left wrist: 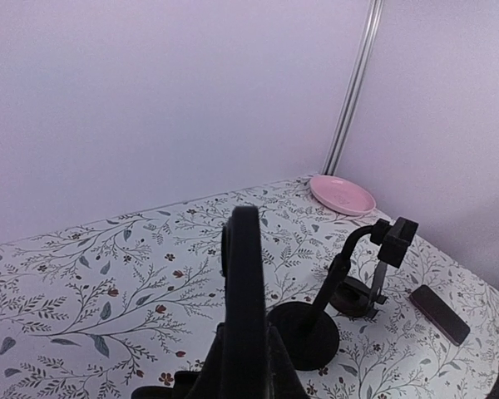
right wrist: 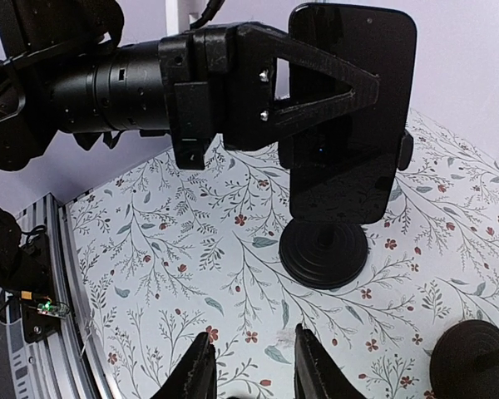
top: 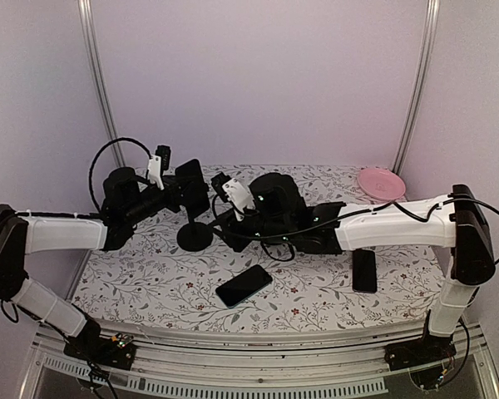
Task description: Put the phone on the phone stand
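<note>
The left pincer (top: 185,193) is clenched on the phone (right wrist: 353,166), holding it upright directly above the phone stand (right wrist: 324,249); whether it is seated yet, I cannot tell. Best to lower it squarely into the cradle before letting go. The right pincer (right wrist: 258,366), parted and empty, could steady the base.

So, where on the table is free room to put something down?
Bare cloth lies at the near left, between the left arm and the flat phone, and between that phone and the second phone. The middle, around the stand and the held phone, is crowded.
</note>
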Tool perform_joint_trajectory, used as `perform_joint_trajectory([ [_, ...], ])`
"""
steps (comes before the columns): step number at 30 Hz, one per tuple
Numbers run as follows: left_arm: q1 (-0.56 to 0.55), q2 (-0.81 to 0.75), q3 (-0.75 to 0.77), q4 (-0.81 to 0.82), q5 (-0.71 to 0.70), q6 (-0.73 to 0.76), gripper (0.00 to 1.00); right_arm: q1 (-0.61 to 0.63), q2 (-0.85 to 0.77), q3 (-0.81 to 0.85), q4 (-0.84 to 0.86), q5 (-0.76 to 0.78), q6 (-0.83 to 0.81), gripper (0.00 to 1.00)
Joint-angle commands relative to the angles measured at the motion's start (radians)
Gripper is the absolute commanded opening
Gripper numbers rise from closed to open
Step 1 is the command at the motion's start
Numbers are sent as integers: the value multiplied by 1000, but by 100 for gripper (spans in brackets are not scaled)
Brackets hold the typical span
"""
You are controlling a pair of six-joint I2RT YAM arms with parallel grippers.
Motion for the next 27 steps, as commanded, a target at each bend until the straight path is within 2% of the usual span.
perform_joint_trajectory([
  [1,25,41,31,-72,88,18,0,-20,-77,-49,1,6,21,31],
  [8,61,82,132,-67,257,61,0,-36,-140,-104,3,27,29,31],
  [12,103,158,214,-46,433,58,0,-43,-167,-127,2,39,33,31],
  [17,159,275,338,22,630,20,0,-47,-194,-154,0,54,35,31],
  [22,190,448,528,29,838,-21,0,-59,-229,-199,1,58,44,31],
  [27,218,584,638,69,936,-38,0,-66,-252,-231,-2,66,53,31],
])
